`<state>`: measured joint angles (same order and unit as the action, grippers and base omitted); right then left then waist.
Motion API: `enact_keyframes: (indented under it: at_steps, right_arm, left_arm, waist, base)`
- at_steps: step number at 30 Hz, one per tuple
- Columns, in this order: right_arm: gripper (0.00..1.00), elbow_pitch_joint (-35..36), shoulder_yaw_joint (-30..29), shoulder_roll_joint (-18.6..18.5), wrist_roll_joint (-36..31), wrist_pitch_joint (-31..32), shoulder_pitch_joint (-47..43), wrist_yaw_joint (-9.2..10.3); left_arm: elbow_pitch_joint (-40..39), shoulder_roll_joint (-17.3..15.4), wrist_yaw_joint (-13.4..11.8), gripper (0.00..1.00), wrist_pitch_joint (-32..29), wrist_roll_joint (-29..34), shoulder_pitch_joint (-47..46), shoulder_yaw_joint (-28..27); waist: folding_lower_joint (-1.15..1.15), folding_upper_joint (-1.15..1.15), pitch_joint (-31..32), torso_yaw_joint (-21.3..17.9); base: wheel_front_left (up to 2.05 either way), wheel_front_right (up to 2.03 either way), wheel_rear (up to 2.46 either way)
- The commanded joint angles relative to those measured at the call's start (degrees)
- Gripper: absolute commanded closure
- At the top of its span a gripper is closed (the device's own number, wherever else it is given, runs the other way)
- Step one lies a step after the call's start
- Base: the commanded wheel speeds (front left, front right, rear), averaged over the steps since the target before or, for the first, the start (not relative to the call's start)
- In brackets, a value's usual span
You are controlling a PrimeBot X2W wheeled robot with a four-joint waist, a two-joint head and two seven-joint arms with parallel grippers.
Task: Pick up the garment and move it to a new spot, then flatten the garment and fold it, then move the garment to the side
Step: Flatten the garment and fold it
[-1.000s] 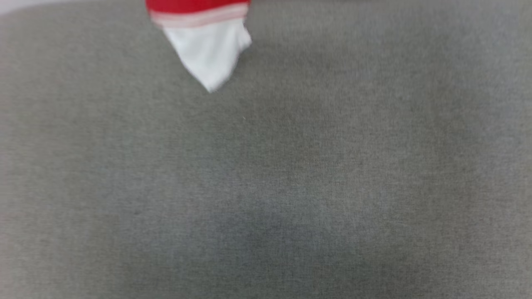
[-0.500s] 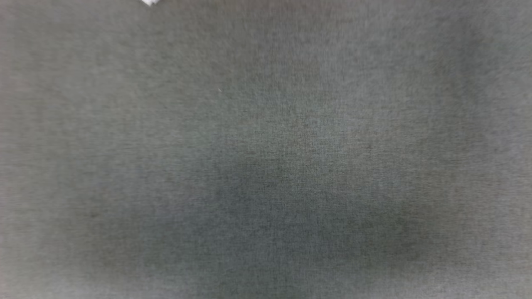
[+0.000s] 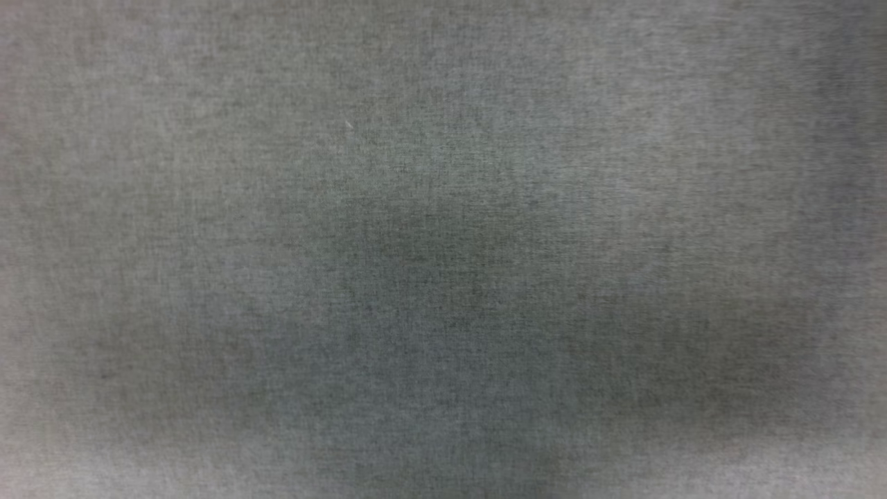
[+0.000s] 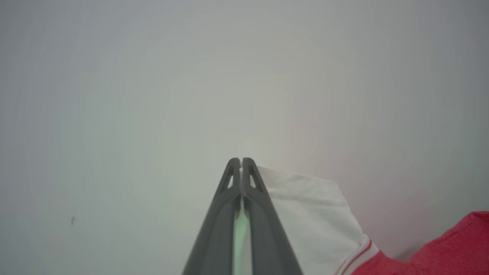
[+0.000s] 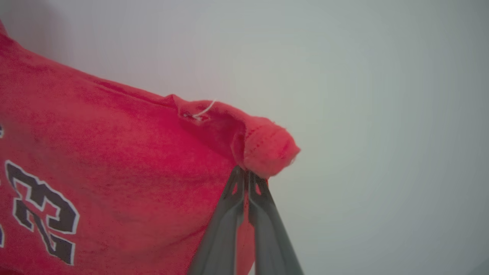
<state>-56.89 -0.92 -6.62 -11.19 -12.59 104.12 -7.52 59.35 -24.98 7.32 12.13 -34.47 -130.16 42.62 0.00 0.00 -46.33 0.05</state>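
Since the shirt (image 5: pixel 114 152) has risen off the grey surface (image 3: pixel 443 249) — left gripper (image 4: pixel 241 162) clamped on its sleeve (image 4: pixel 305 214), right gripper (image 5: pixel 246 173) on a red corner (image 5: pixel 267 152) — carrying can begin.

In the head view, a grey woven fabric surface (image 3: pixel 624 173) carries a soft darker shadow at centre and lower right, and a tiny pale fleck (image 3: pixel 348 125) at upper left of centre. The left wrist view faces a plain pale backdrop (image 4: pixel 114 95) with a small dark speck (image 4: pixel 72 220) at lower left.
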Motion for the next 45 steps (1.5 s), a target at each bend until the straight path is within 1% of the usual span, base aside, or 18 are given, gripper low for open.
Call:
enact_keyframes:
  at_steps: [1,5,7,9,12,14,15,17,20,24,27,29,31,36,37,41,43,45]
  right_arm:
    - [1.0,-0.85,-0.38,0.26,-0.69,-0.46,0.1,0.05]
    - [1.0,-3.5,-0.82,1.02,-0.84,-1.07,-1.63,0.05]
    - [1.0,-4.75,-0.08,1.17,-0.59,-1.3,-2.2,0.05]
    - [1.0,-6.85,0.77,1.48,0.68,-1.44,-3.61,0.05]
    - [1.0,-9.9,3.11,1.76,2.3,-1.33,-5.55,0.05]
    - [1.0,-11.83,5.02,1.13,3.55,-1.19,-6.26,0.05]
    - [1.0,-12.61,5.88,1.23,4.91,-1.07,-6.94,0.05]
    - [1.0,-13.99,7.72,0.82,7.17,-0.37,-8.19,0.05]
    - [1.0,-14.76,11.19,-0.29,10.57,0.14,-10.07,0.05]
    - [1.0,-14.75,15.89,-1.21,15.86,0.46,-14.15,0.05]
    - [1.0,-13.04,19.6,-3.05,20.17,0.6,-18.43,0.05]
    - [1.0,-11.08,22.18,-3.92,23.58,1.29,-22.11,0.05]
    - [1.0,-8.08,24.92,-5.25,27.3,2.51,-25.84,0.05]
    - [1.0,3.66,32.3,-11.69,36.65,6.71,-37.46,0.05]
    - [1.0,3.66,32.3,-11.69,36.65,6.71,-37.46,0.05]
    - [1.0,15.64,35.92,-18.39,42.51,9.95,-46.59,0.05]
    - [1.0,21.66,36.76,-21.81,44.58,11.35,-51.7,0.05]
    - [1.0,27.25,36.94,-25.21,45.16,12.54,-56.02,0.05]
  left_arm:
    - [-0.12,0.16,0.07,1.0,-0.46,-1.29,2.13,0.77]
    - [-1.86,-0.11,0.08,1.0,-2.14,-4.44,6.14,3.94]
    - [-2.93,-1.2,0.09,1.0,-3.88,-6.24,8.41,5.74]
    - [-4.51,-2.14,0.09,1.0,-6.2,-9.87,11.95,7.02]
    - [-8.67,-5.01,0.1,1.0,-10.06,-14.82,17.01,9.63]
    - [-12.53,-7.59,0.1,1.0,-11.96,-17.36,20.44,11.3]
    - [-14.31,-8.56,0.1,1.0,-13.33,-19.98,22.52,11.57]
    - [-18.28,-11.33,0.1,1.0,-15.62,-21.95,25.74,13.42]
    - [-23.9,-14.91,0.09,1.0,-18.34,-25.84,30.81,15.16]
    - [-30.63,-19.14,0.06,1.0,-19.61,-28.69,38.0,16.58]
    - [-37.27,-22.04,-1.56,1.0,-20.51,-31.46,43.81,17.11]
    - [-42.78,-24.82,-3.45,1.0,-20.94,-33.05,47.87,17.51]
    - [-49.23,-28.06,-6.37,1.0,-21.53,-35.04,52.5,17.94]
    - [-67.51,-36.42,-16.58,1.0,-20.87,-38.82,63.47,19.56]
    - [-67.51,-36.42,-16.58,1.0,-20.87,-38.82,63.47,19.56]
    - [-80.14,-42.32,-24.84,1.0,-18.96,-41.49,71.71,21.46]
    - [-84.72,-44.74,-28.23,1.0,-17.55,-42.06,75.33,22.74]
    - [-88.49,-46.25,-31.39,1.0,-15.69,-43.27,78.92,23.8]
  waist:
    - [0.0,0.0,-1.39,0.78]
    - [0.0,0.0,-0.98,1.18]
    - [0.0,0.0,-0.16,1.14]
    - [0.0,0.0,1.29,1.2]
    - [0.0,0.0,4.29,1.35]
    - [0.0,0.0,6.27,1.81]
    - [0.0,0.0,7.15,1.99]
    - [0.0,0.0,8.52,2.61]
    - [0.0,0.0,10.65,3.39]
    - [0.0,0.0,14.44,4.1]
    - [0.0,0.0,17.77,4.66]
    - [0.0,0.0,20.05,4.87]
    - [0.0,0.0,22.04,4.86]
    - [0.0,0.0,26.2,4.59]
    - [0.0,0.0,26.2,4.59]
    - [0.0,0.0,28.09,4.14]
    - [0.0,0.0,28.76,4.03]
    - [0.0,0.0,29.16,3.9]
  base:
    - [0.0,0.0,0.0]
    - [0.0,0.0,0.0]
    - [0.0,0.0,0.0]
    - [0.0,0.0,0.0]
    - [0.0,0.0,0.0]
    - [0.0,0.0,0.0]
    - [0.0,0.0,0.0]
    - [0.0,0.0,0.0]
    - [0.0,0.0,0.0]
    - [0.0,0.0,0.0]
    - [0.0,0.0,0.0]
    - [0.0,0.0,0.0]
    - [0.0,0.0,0.0]
    - [0.0,0.0,0.0]
    - [0.0,0.0,0.0]
    - [0.0,0.0,0.0]
    - [0.0,0.0,0.0]
    - [0.0,0.0,0.0]
